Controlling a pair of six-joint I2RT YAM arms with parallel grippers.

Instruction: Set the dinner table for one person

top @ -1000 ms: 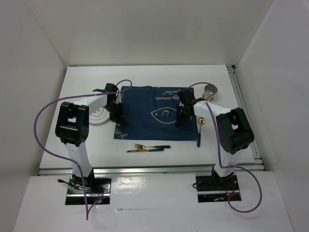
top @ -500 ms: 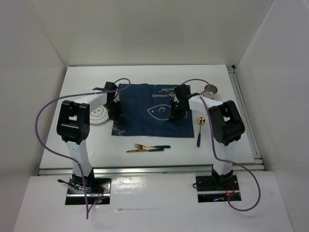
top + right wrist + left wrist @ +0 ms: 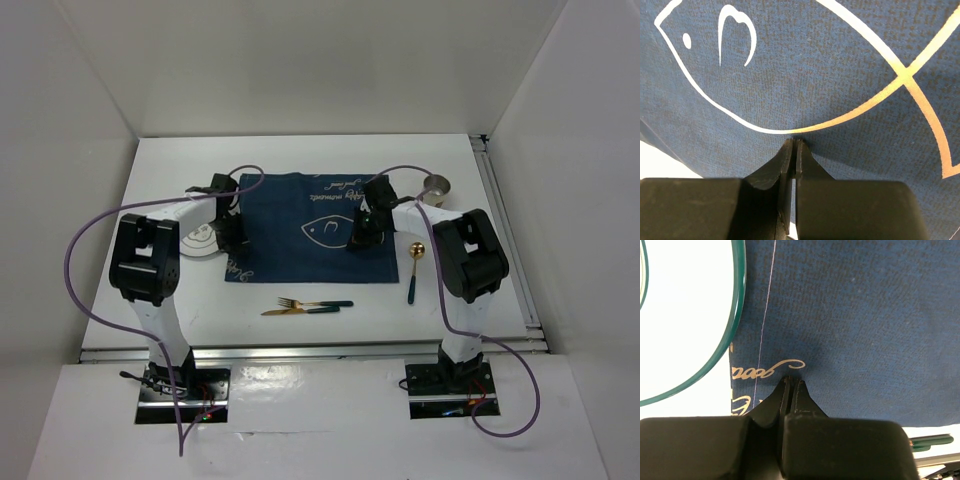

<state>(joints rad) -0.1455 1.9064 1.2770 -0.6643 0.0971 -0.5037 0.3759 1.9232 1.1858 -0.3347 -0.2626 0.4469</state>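
Plate (image 3: pixel 203 241) half hidden under left arm (image 3: pixel 175 212); placemat (image 3: pixel 300 255) script unreadable.

Place: a robot lab test cell with a staged table setting inside it.
Walls: plain white panels (image 3: pixel 300 60) box me in at 9, 12 and 3 o'clock, with flat, even light and bare surfaces.
Table: the dinner table (image 3: pixel 300 150) is a plain white slab edged by silver metal rails (image 3: pixel 310 347) at 3 and 6 o'clock.
Mounts: black base plates (image 3: pixel 182 392) at 6 o'clock bolt me to a white shelf, with small wiring showing on them.
Cabling: purple cables (image 3: pixel 68 265) loop loose from my bases up to my wrists.
Props: a navy fish-print placemat (image 3: pixel 290 215) lies at the table's centre.
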